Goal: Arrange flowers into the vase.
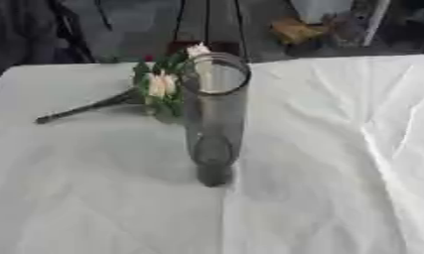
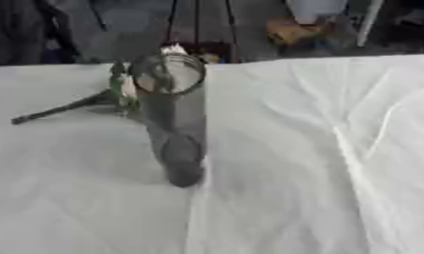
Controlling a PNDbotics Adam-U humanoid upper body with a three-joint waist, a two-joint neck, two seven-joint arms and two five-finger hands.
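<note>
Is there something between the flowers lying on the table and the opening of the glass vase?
Nothing visible blocks the way. The bunch of pale flowers with green leaves and dark stems lies on the white tablecloth just behind and left of the tall clear glass vase, whose mouth is open. No hand shows.

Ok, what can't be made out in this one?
- Both hands: in neither view.
- Flowers: partly behind the vase in both views; count unclear.
- Vase: whether anything is inside it, unclear through the glass.
- Clutter past the table: blurred.
</note>
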